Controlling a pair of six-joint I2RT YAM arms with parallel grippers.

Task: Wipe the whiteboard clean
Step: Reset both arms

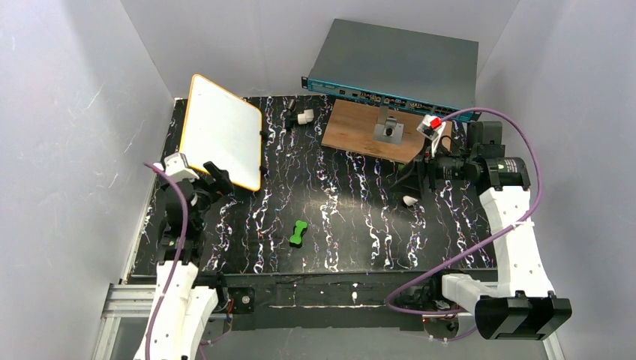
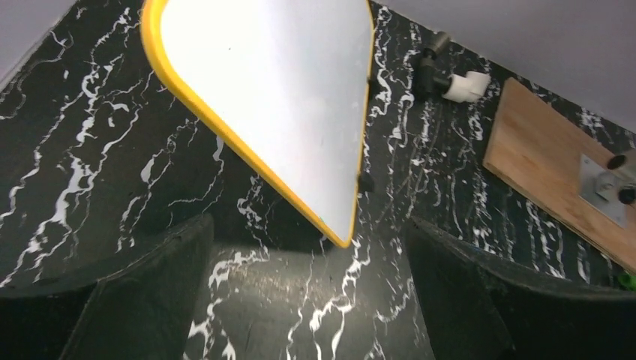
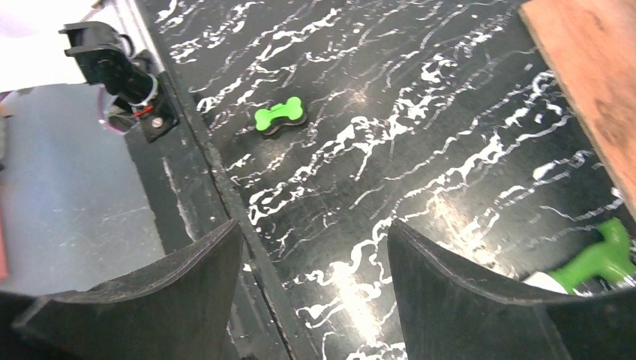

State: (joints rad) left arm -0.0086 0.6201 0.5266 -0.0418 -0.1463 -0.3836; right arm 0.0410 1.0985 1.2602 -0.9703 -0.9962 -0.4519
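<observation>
1. Quick count: one whiteboard (image 1: 223, 131), plain white with an orange-yellow frame and two small black nubs (image 2: 365, 181) on its right edge. There are two arms, so one left gripper (image 2: 309, 240) and one right gripper (image 3: 313, 225).
2. One each of the other stuff: a wooden board (image 1: 360, 120), a green bone-shaped piece (image 1: 298, 233), a white-and-black fitting (image 1: 303, 116) and a blue-fronted box (image 1: 397, 64).
3. The whiteboard is on the table (image 1: 360, 225). Honestly can't tell if it lies flat or is tipped up a bit.
4. The left gripper is right at the whiteboard's near right corner. Its fingers (image 2: 142, 300) are spread wide with nothing between them, and the corner pokes toward the gap without touching either one.
5. The right gripper is well off to the whiteboard's right, fingers apart too, over bare table.
6. The surface is black with white marble-style veins. Pale grey walls (image 1: 90, 112) close it in behind the whiteboard and on both sides.
7. The closest neighbour is the fitting, just off the whiteboard's far right corner. The wooden board is further right and the box is beyond that. The bone is to the right, nearer the arms.
</observation>
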